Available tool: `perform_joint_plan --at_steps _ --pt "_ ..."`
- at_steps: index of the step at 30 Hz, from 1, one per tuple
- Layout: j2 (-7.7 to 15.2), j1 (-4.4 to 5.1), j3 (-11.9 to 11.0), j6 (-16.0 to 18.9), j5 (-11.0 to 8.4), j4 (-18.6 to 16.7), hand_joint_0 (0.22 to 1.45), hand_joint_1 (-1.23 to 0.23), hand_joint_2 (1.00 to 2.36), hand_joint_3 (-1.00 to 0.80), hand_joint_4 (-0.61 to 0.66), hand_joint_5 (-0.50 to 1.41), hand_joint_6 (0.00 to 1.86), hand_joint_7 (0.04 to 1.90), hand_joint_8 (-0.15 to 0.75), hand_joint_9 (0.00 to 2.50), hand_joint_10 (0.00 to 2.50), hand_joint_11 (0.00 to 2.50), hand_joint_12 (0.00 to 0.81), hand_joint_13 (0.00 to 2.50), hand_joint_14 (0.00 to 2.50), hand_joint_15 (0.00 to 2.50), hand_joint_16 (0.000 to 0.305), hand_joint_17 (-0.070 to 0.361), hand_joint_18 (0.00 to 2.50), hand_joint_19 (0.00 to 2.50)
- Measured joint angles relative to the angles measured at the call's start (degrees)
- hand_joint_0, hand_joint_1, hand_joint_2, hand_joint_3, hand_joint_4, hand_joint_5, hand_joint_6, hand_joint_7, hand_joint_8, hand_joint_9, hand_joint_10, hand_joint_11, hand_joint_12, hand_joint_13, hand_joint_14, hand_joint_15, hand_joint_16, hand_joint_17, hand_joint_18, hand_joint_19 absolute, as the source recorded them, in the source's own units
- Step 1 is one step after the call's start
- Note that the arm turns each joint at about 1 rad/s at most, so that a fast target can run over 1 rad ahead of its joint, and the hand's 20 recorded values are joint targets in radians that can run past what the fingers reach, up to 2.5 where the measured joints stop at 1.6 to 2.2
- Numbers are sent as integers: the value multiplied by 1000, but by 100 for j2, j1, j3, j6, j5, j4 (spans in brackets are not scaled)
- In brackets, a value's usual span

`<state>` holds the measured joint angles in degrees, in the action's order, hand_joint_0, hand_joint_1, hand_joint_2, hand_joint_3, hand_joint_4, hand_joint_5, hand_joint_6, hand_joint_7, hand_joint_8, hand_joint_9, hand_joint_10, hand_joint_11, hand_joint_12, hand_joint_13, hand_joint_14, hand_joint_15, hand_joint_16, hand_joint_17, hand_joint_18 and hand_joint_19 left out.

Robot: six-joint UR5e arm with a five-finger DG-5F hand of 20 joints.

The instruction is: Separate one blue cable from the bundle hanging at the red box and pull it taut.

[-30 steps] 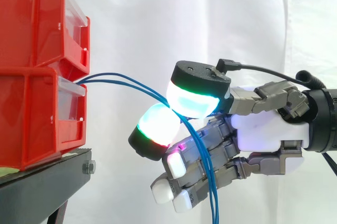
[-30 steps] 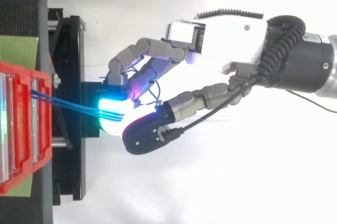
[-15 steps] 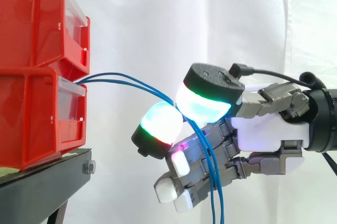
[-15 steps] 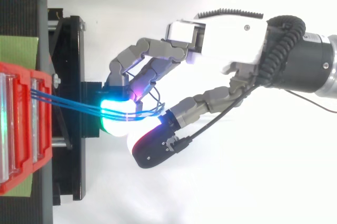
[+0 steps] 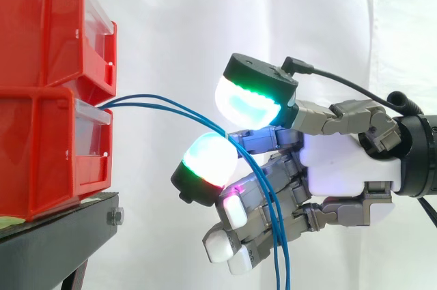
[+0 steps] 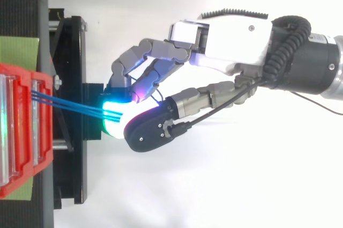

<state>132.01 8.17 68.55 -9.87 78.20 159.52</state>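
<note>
The blue cables [image 5: 171, 107] come out of the front of the lower red box [image 5: 48, 153]. They bend over to the hand [image 5: 341, 167] and then hang down past its curled fingers [image 5: 235, 235].

A moment ago the thumb pad [image 5: 249, 99] sits low on the cables, right by the glowing finger pad [image 5: 208, 157]. Now the thumb is up high. There is a clear gap under it, and the cables just lie on the finger pad. So the pinch is wide and grips nothing. The lower fingers are curled, but I cannot tell if they press on the cables.

From above, the thumb [image 6: 153, 131] sits over the finger pad, and the cables [image 6: 69, 104] run side by side from the box to that pad. They are close together there, not split apart.

I think this means the hand lets go to try again. No one cable is picked out yet, and none is pulled tight. The cables sag in a soft curve between box and hand. Next the thumb needs to come down on just one cable, which is hard, since they lie so close. The box stands on the black stand [image 5: 61, 228] and looks the same as before.
</note>
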Motion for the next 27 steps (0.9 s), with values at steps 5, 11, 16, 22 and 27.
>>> perform_joint_plan --at_steps 5,11,16,22,27 --pt "3 0 0 -6 0 0 653 -707 1022 -230 79 -191 927 1062 312 895 23 760 312 784 17 463 37 84 631 526" --pt "2 -1 0 -14 -6 0 715 -782 1021 -259 -10 -202 948 1050 299 876 21 748 309 781 18 454 37 84 636 514" --pt "2 0 0 -14 -6 0 777 -823 1004 -463 -30 -202 952 996 284 874 23 757 306 772 17 451 37 83 632 497" --pt "1 -7 0 -15 1 2 781 -845 1000 -500 -21 -200 939 991 274 875 23 761 301 766 17 442 36 82 637 468" --pt "4 -15 0 -22 2 5 762 -859 1000 -500 -11 -197 929 994 268 876 23 774 299 764 17 444 36 81 635 461"
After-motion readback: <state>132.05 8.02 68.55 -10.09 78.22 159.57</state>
